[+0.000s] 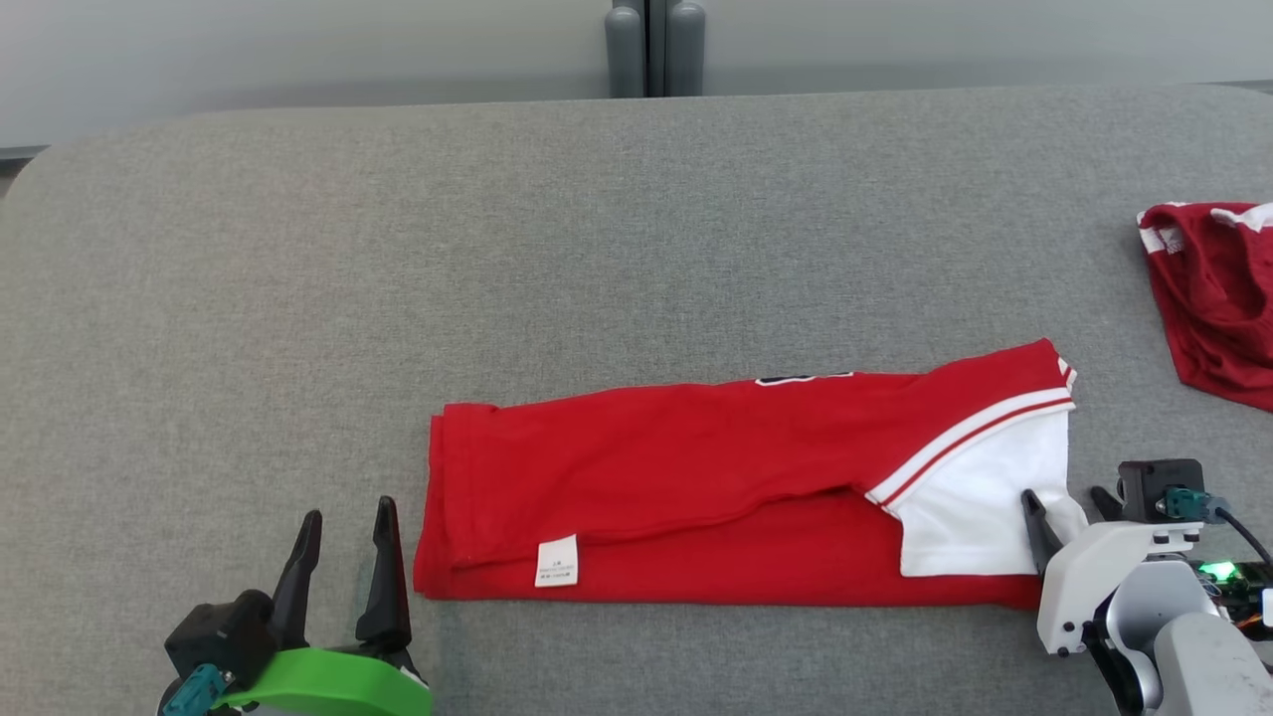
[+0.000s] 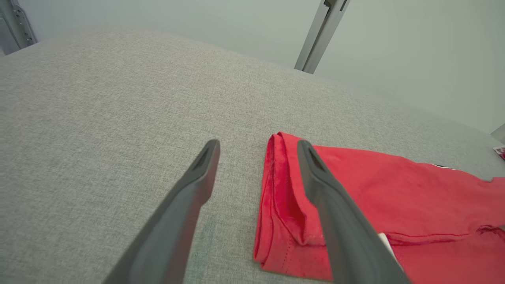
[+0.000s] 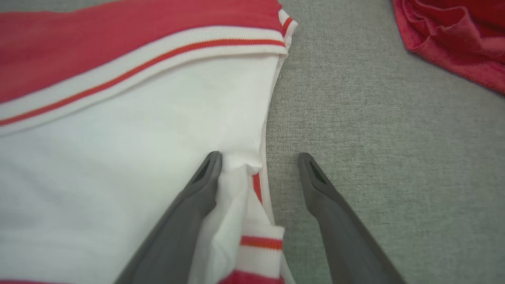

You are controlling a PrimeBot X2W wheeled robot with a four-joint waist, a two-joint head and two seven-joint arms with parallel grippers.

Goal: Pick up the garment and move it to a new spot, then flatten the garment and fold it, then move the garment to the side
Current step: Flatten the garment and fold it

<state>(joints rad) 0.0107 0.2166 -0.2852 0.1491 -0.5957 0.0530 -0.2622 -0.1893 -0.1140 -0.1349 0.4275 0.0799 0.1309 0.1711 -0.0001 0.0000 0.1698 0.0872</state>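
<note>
A pale, plain wall (image 1: 298, 50) backs a broad counter (image 1: 597, 229) covered in grey woven cloth, its far corners rounded. A pair of grey upright posts (image 1: 654, 48) stands behind the middle of its far edge.

The garment (image 1: 696, 467), a bright red shirt, lies flat on the near half of the counter, folded into a long band running left to right. Its left end is a doubled, stitched edge. A small white care tag (image 1: 557, 562) lies on its near-left part, and a sliver of dark print (image 1: 804, 378) shows along the far edge. At the right end a white sleeve (image 1: 980, 517), bordered by a red-and-white striped band, lies on top of the red cloth.

The left claw (image 1: 348, 512) sits low at the near left, just beside the garment's left end. It is released, its two dark fingers (image 2: 197, 189) spread wide. In the left wrist view one finger stands over bare grey cloth and the other over the shirt's folded edge, gripping nothing.

The right claw (image 1: 1064, 495) is at the garment's near-right end, likewise released. In the right wrist view one finger lies against a puckered fold of the white sleeve, while the other is over bare counter just beside the sleeve's edge.

A second, darker red piece of clothing (image 1: 1218, 298) with white trim lies crumpled at the right edge, well apart from the folded shirt.
</note>
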